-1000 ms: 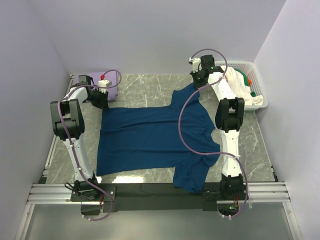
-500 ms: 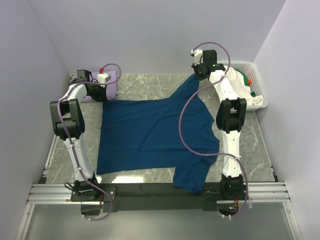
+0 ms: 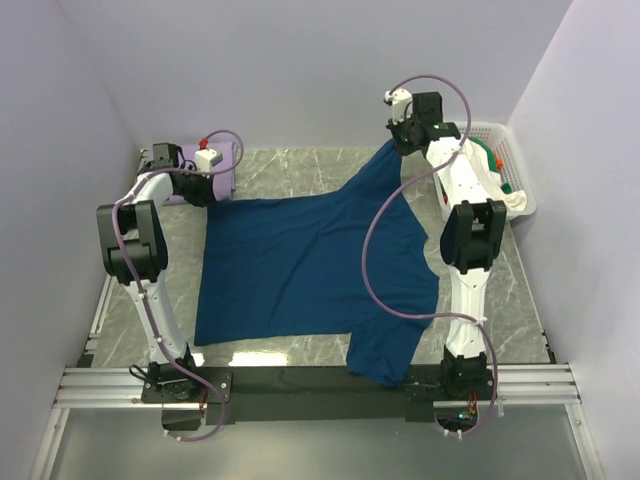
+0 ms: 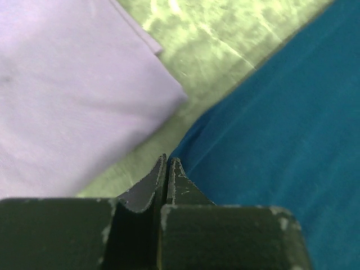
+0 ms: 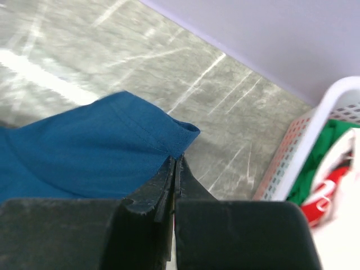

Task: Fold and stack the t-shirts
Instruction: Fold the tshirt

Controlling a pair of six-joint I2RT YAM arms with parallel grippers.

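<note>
The dark navy-blue t-shirt lies spread on the marble table, one sleeve hanging over the near edge. My left gripper is shut on its far-left corner, low by the table; in the left wrist view the closed jaws sit at the navy cloth's edge. My right gripper is shut on the far sleeve and holds it raised; the right wrist view shows the jaws pinching the sleeve hem. A folded pale lavender t-shirt lies at the far left, also in the left wrist view.
A white lattice basket stands at the far right with white and green shirts in it. In the right wrist view the basket rim, green cloth and a red-orange bit are close by. Walls enclose three sides.
Both grippers moved up with the navy shirt, the left one only slightly. The right one rose and lifted the sleeve; the far edge is drawn straighter and the left corner sits nearer the lavender shirt.
</note>
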